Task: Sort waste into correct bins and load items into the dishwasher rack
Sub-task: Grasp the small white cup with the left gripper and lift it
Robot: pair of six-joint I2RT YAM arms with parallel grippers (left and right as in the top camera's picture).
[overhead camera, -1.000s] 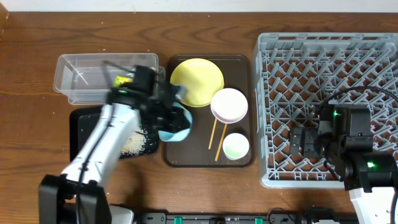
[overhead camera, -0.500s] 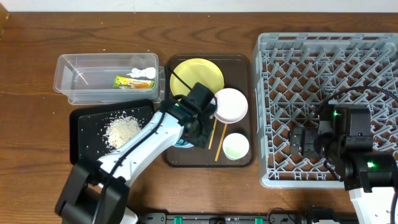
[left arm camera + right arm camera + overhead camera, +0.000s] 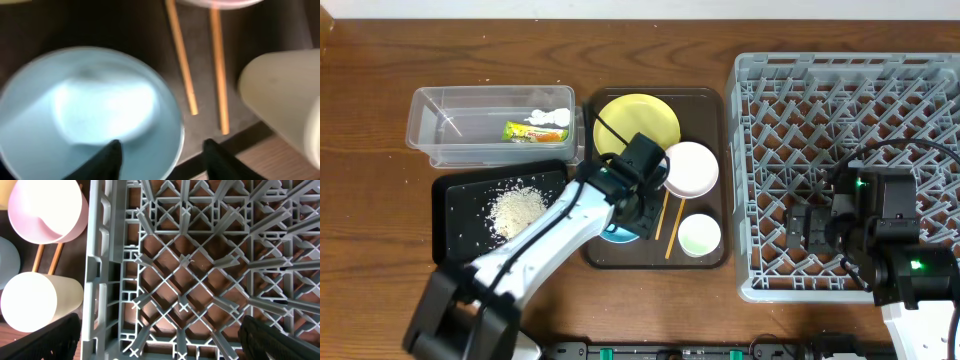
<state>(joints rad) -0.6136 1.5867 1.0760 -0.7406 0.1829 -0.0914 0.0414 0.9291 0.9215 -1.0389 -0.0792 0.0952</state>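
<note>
– Overhead first. Light blue bowl [image 3: 616, 235], position?
– Mid-counter, toward the near edge, in the near-left corner of the dark brown serving tray [image 3: 706, 108]. Upright, mostly hidden under the left arm.
– Left gripper [image 3: 161, 147]?
– Left wrist view: jaws parted. One finger [image 3: 111, 159] hangs over the bowl's inside, the other outside it, with the rim between them. (Blurred, so I cannot tell whether either finger touches.)
– Moving outward?
– Chopsticks [image 3: 666, 220] lie side by side just right of the bowl. White cup [image 3: 700, 235] sits beyond them in the tray's near-right corner. White bowl [image 3: 689, 168] is on the far side of the cup, and the yellow plate [image 3: 636, 128] is just beside it at the tray's far-left.
– Bins?
– Clear tub [image 3: 445, 125] toward the counter's far-left corner holds the snack wrapper [image 3: 520, 130] and the tissue [image 3: 550, 118]. Black tray [image 3: 455, 195] is just on its near side, with the rice scraps [image 3: 515, 210] heaped in it.
– Right side?
– Dishwasher rack [image 3: 840, 100] sits along the right edge. Right gripper [image 3: 160, 322] hangs over its near-left part, jaws spread wide and holding nothing.
</note>
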